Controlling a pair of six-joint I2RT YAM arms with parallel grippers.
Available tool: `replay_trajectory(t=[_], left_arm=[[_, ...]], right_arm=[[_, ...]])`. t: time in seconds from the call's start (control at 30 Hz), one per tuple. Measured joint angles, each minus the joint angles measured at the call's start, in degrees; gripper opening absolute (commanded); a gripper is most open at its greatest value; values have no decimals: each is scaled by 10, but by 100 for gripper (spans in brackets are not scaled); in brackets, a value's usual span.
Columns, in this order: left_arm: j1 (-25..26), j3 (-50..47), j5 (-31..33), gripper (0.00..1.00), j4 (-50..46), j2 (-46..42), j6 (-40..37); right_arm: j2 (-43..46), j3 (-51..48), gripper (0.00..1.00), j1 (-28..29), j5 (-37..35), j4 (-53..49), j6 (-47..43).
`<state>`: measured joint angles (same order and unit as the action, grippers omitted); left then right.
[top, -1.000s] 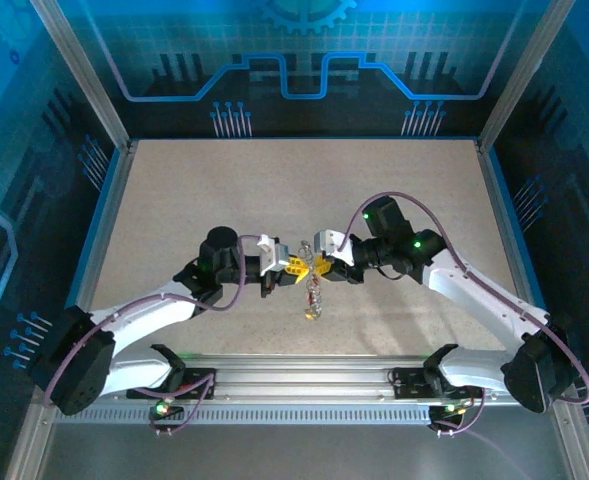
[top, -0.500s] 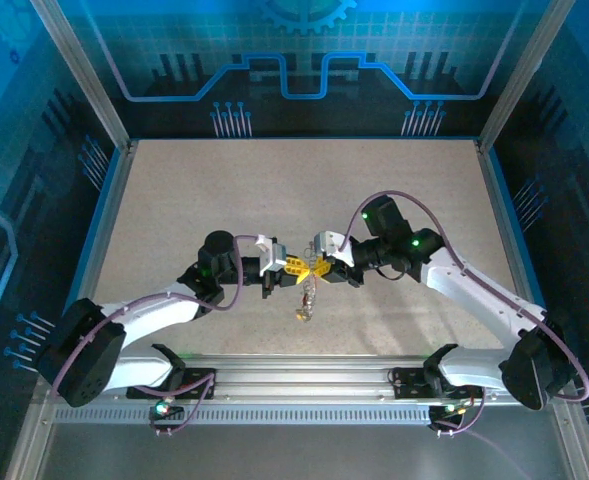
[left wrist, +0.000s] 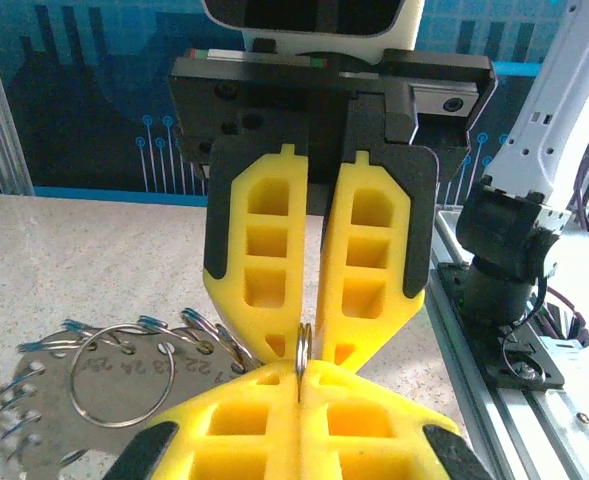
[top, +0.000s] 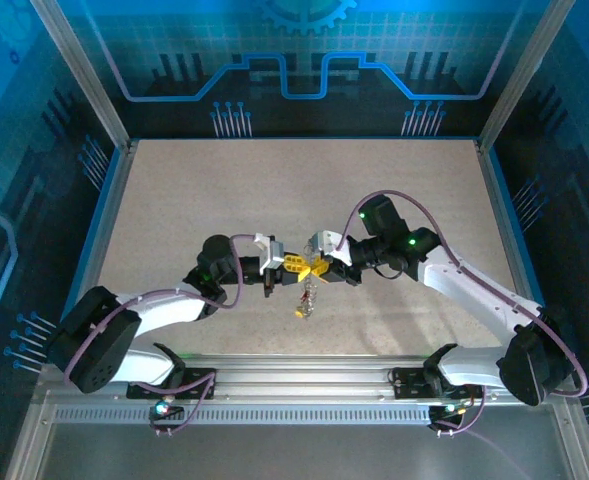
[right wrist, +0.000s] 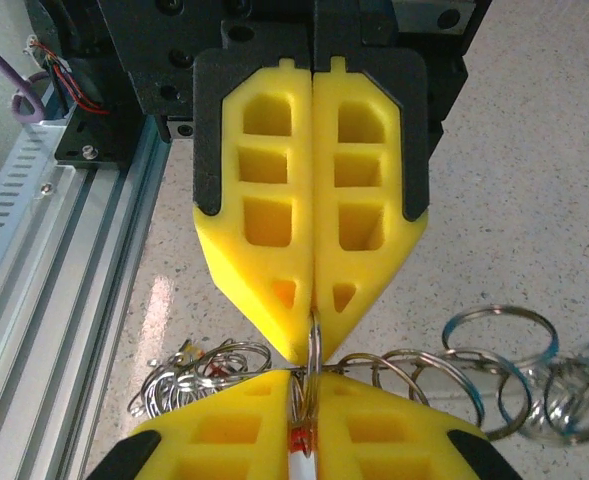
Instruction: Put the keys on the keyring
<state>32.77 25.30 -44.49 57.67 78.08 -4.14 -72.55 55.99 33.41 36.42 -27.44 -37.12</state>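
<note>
Above the middle of the speckled beige table (top: 224, 190), the left gripper (top: 293, 265) and right gripper (top: 320, 266) both pinch shut on the thin silvery metal keyring (left wrist: 301, 345). A tangled silver bunch of rings and tagged keys (top: 306, 298) dangles beneath it toward the table. Threading looks under way but unfinished. Since a second ago, the pair has drifted slightly leftward across the table.

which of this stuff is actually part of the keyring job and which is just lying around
Job in hand:
keyring, pinched by left gripper and right gripper
bunch of rings hanging below the grippers
yellow-tagged piece at its end, likely a key

Just there:
table
aluminium rail
numbered metal disc, unclear if attached
</note>
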Motion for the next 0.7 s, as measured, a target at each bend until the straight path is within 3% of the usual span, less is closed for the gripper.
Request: replay_trajectory(t=[0.13, 0.2, 0.33, 0.4, 0.43, 0.57, 0.7], left_arm=[[0, -8, 0, 0, 45, 18, 16], [-1, -11, 0, 0, 60, 24, 23], [-2, -11, 1, 1, 66, 26, 26], [-3, -11, 2, 17, 60, 26, 25], [-3, -11, 3, 21, 54, 24, 26], [-3, 7, 11, 21, -41, -12, -6], [-1, 49, 16, 11, -158, -47, -62]], right_arm=[[0, 0, 8, 0, -3, 1, 4], [0, 0, 1, 0, -6, 1, 5], [0, 0, 0, 0, -11, 0, 7], [0, 0, 0, 0, -17, 0, 6], [0, 0, 0, 2, -19, 0, 6], [0, 0, 0, 12, -47, -16, 0], [-1, 0, 0, 20, -73, -31, -7]])
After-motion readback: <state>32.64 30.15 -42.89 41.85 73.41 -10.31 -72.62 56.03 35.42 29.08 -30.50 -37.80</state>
